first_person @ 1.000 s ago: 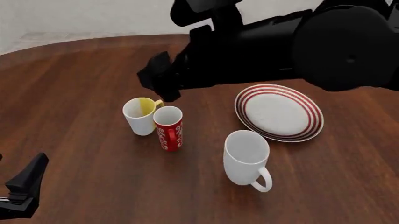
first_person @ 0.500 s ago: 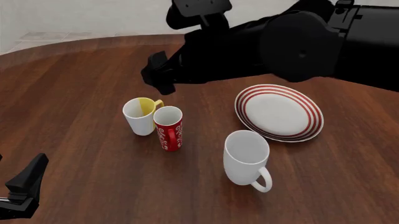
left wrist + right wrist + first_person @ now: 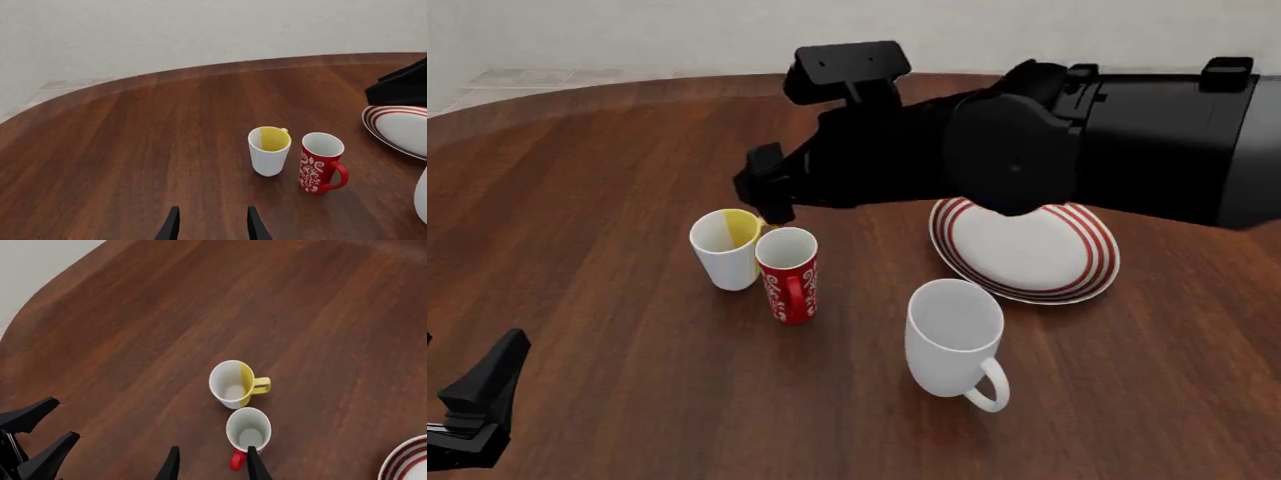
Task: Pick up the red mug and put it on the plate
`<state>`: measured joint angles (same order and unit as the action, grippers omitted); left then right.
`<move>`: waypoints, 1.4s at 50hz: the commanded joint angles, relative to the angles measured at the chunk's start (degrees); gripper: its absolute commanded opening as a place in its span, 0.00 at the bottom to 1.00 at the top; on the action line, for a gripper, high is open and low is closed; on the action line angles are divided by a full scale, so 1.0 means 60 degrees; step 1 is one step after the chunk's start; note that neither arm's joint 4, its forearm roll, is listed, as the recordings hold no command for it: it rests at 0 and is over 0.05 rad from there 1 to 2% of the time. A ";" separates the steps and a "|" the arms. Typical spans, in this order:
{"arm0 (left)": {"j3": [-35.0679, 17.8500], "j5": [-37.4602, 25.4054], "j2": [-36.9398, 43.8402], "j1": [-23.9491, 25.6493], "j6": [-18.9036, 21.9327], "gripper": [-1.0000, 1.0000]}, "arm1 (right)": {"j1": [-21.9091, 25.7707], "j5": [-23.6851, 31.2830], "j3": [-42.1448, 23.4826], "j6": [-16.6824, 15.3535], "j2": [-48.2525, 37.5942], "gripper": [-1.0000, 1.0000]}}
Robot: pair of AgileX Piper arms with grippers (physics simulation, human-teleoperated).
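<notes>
Right tool [image 3: 209, 465] having dropped closer over the red mug [image 3: 789, 273], fingers spread apart and empty, red mug standing upright close beside the white-and-yellow mug [image 3: 727, 248], plate [image 3: 1084, 276] lying well right of the red mug, left tool [image 3: 210, 225] parted, idling.

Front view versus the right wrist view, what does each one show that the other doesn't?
Only the front view shows the large white mug, the whole plate and the right arm's body above the mugs. Only the right wrist view looks straight down into the red mug past the right gripper, which is open. Both show the red mug, the yellow-and-white mug, the left gripper and the table.
</notes>
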<state>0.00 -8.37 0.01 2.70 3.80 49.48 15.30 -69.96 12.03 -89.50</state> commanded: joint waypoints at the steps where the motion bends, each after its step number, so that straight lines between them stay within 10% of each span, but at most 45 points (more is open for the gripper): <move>1: -0.0001 0.0004 0.0000 -0.0034 0.0000 1.00 | -0.0352 -0.0441 0.0389 0.0322 -0.0285 1.00; 70: -0.0678 -0.0668 -0.0001 -0.0080 0.0016 1.00 | -0.0940 -0.1744 0.1470 0.1004 -0.1132 1.00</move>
<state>-3.89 -12.04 0.00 2.23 3.93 44.19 5.57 -61.12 18.29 -95.26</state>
